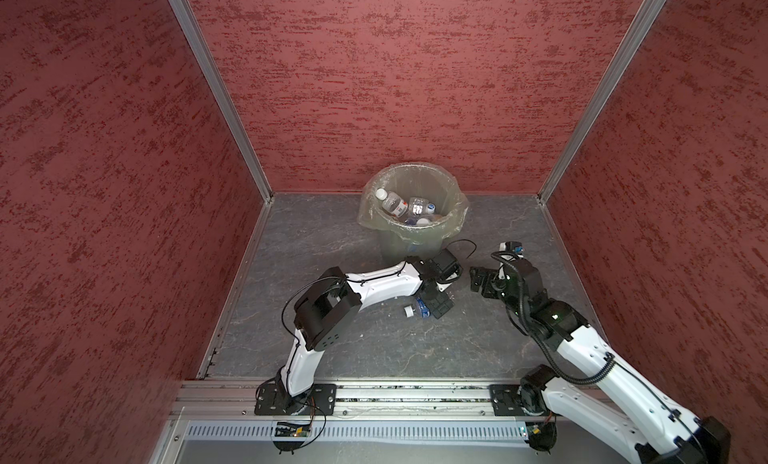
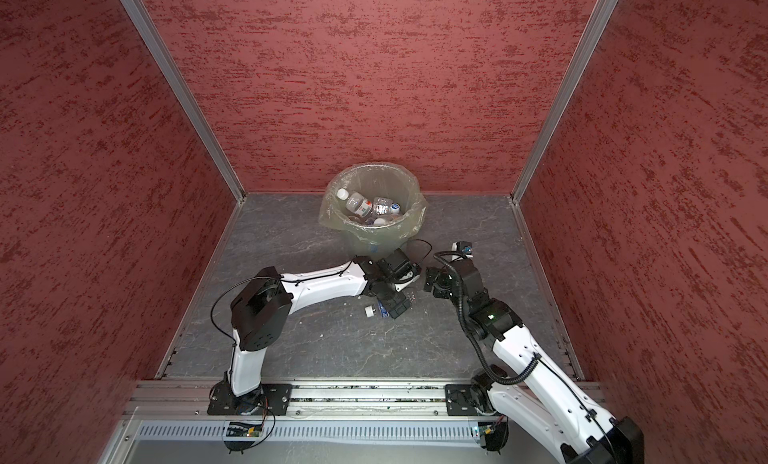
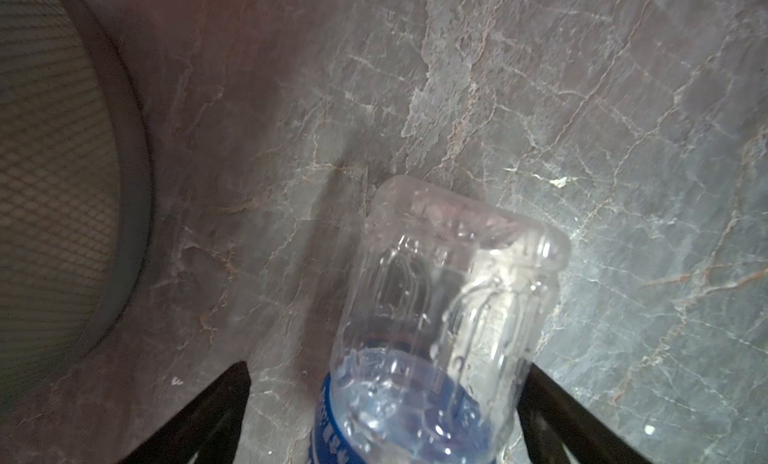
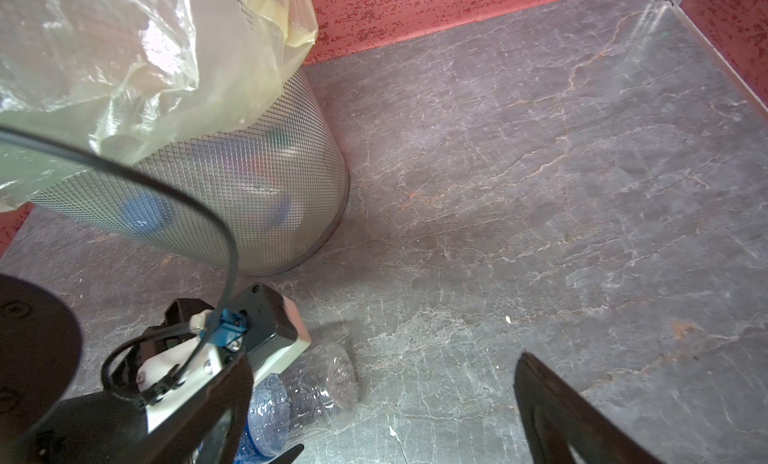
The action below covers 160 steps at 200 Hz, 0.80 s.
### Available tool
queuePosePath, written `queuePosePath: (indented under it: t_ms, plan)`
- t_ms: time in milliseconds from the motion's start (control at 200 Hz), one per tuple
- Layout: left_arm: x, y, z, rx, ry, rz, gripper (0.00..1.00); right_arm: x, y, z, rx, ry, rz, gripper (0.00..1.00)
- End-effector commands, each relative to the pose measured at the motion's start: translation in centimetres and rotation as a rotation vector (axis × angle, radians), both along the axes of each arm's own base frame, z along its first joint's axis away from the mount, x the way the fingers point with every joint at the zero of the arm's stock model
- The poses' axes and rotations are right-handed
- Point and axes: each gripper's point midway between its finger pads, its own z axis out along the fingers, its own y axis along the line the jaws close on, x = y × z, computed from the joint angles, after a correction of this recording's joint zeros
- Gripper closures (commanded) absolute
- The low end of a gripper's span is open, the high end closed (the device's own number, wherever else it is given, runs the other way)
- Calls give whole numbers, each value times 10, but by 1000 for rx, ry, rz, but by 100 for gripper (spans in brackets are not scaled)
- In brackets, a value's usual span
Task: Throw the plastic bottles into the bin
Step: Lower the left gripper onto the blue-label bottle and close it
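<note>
Bin (image 1: 398,246), bag-lined, stands against the back wall (image 1: 415,87) with several plastic bottles (image 1: 400,206) inside. Left gripper (image 3: 384,383) straddles, jaws wide and unclamped, a blue-labelled bottle (image 1: 417,307) lying on the floor (image 1: 332,341); right gripper (image 1: 478,279) gapes empty nearby.

bottle (image 3: 449,299): clear glossy plastic | bin (image 4: 249,183): metal mesh | liner (image 4: 124,66): translucent crinkled plastic | floor (image 4: 540,191): matt, veined
</note>
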Motion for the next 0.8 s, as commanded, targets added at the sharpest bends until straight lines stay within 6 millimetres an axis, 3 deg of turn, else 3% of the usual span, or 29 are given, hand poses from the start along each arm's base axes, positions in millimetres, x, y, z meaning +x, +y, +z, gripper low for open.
queuePosePath:
  t_ms: [0,546,797]
  plan:
    - [-17,9,-6,66,102,-4,2,0,-2,2,0,-4,-5,1]
    - [-19,4,-25,149,143,-46,5,-3,-5,-1,8,-8,-15,1]
    - [-18,9,-31,173,131,-43,15,-4,-6,-2,7,-8,-16,1]
